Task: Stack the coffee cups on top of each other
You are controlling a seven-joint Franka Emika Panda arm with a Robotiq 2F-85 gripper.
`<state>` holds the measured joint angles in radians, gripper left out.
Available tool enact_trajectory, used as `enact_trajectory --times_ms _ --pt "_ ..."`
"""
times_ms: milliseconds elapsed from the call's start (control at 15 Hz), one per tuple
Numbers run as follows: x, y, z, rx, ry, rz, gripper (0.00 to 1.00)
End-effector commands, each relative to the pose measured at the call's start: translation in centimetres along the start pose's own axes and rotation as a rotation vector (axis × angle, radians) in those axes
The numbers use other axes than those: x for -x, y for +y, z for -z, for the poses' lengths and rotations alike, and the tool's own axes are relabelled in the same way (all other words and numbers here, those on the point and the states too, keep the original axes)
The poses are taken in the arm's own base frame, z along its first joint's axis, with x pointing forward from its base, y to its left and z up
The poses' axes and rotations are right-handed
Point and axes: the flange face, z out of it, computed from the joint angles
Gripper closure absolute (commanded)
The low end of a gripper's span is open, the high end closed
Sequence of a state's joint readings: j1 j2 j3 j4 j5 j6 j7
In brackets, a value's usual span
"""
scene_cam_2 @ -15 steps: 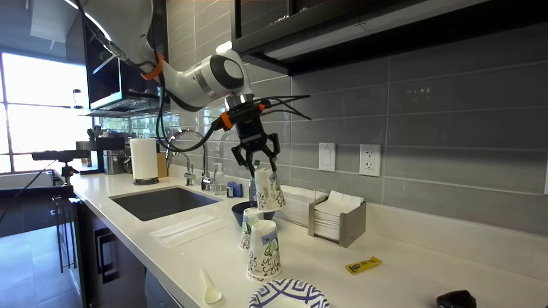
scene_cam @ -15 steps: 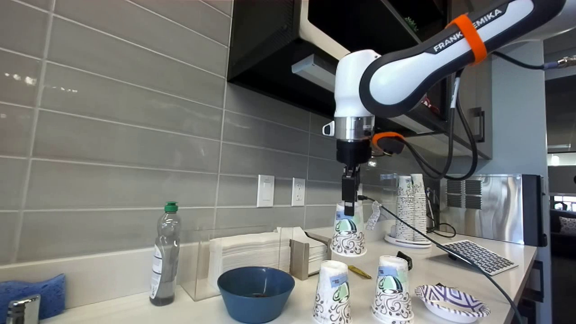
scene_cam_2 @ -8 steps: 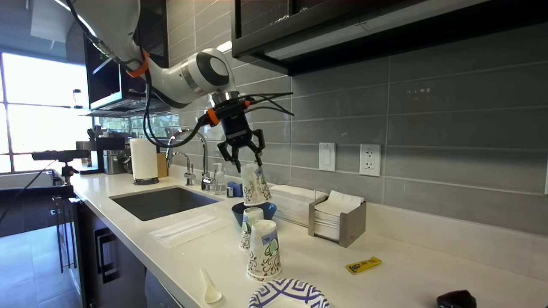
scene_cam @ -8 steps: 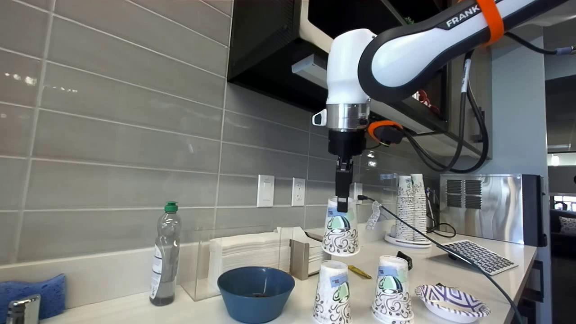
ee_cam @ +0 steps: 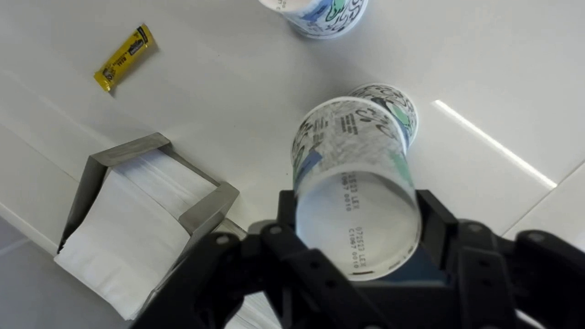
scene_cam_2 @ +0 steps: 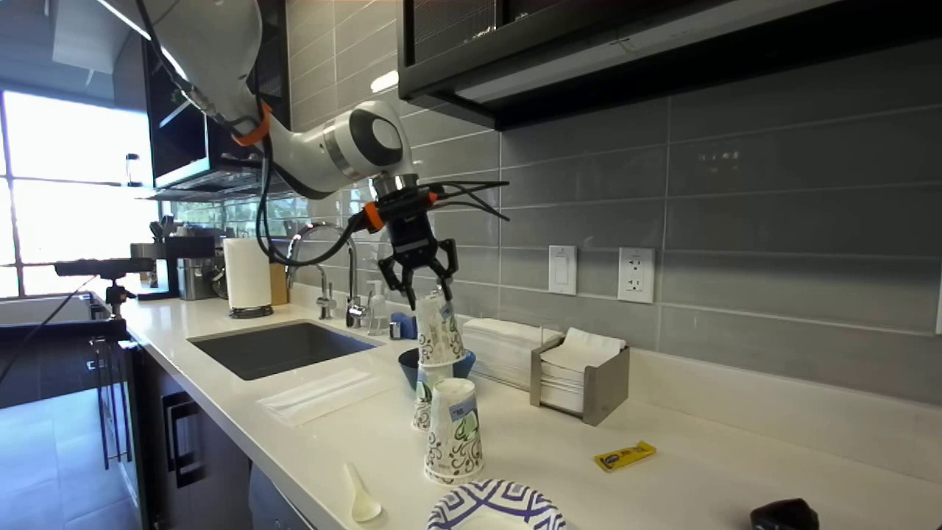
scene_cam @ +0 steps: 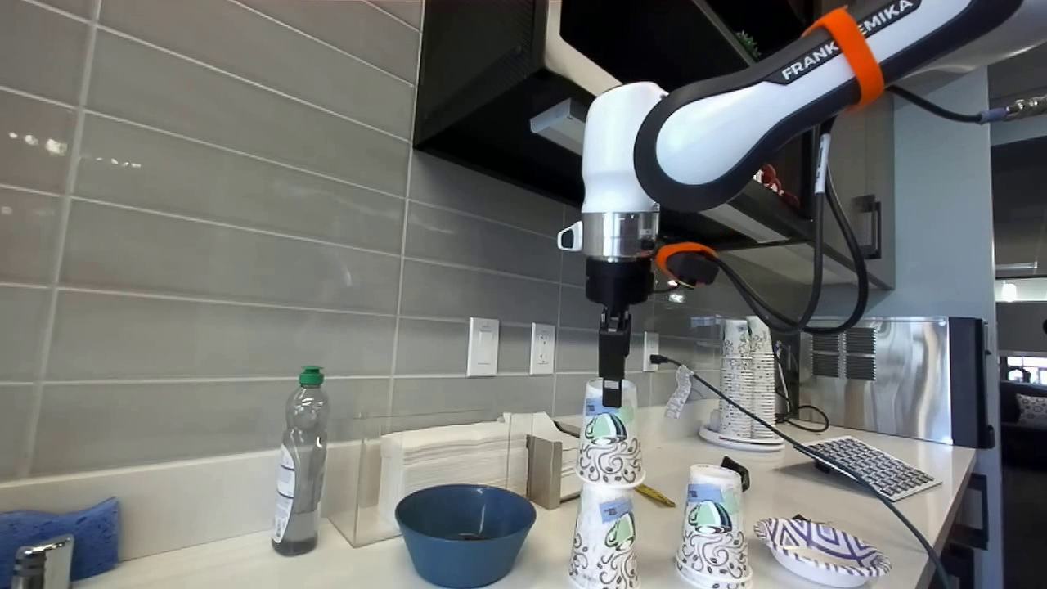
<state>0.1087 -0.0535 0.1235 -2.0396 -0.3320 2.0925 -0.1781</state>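
the white and black arm [scene_cam: 736, 135] reaches in from the upper right in an exterior view, sloping down and bending so that its wrist [scene_cam: 619, 151] hangs nearly upright above a silver collar [scene_cam: 619, 236]; below that the black gripper [scene_cam_2: 430, 300] points downward, its two fingers [ee_cam: 437, 224] bowed outward at the joints, tips facing each other; in the wrist view they stand one on each side, clasped on what they hold

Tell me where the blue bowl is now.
In an exterior view, the bowl sits low, just left of centre, between the bottle and the lower cup.
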Motion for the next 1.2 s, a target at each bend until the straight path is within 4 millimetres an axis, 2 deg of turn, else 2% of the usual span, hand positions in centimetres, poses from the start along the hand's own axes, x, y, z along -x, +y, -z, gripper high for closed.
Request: enact_trajectory --times_ms 0,400,467,533,600,667,1133 --pt "-0.8 0.6 0.0 -0.039 0.018 0.007 0.60" --pt "-1.0 0.7 -1.0 -0.077 0.014 0.002 0.60" --pt "-1.0 0.7 -1.3 -0.080 0.011 -0.005 0.57" --pt "-1.0 0.8 -1.7 -0.084 0.007 -0.011 0.10" --pt "-1.0 0.9 -2.0 -0.088 0.005 -0.013 0.09" --pt "-1.0 0.9 -2.4 -0.091 0.001 -0.018 0.03" --pt "-2.0 0.0 -6.7 -0.169 0.022 -0.036 0.00"
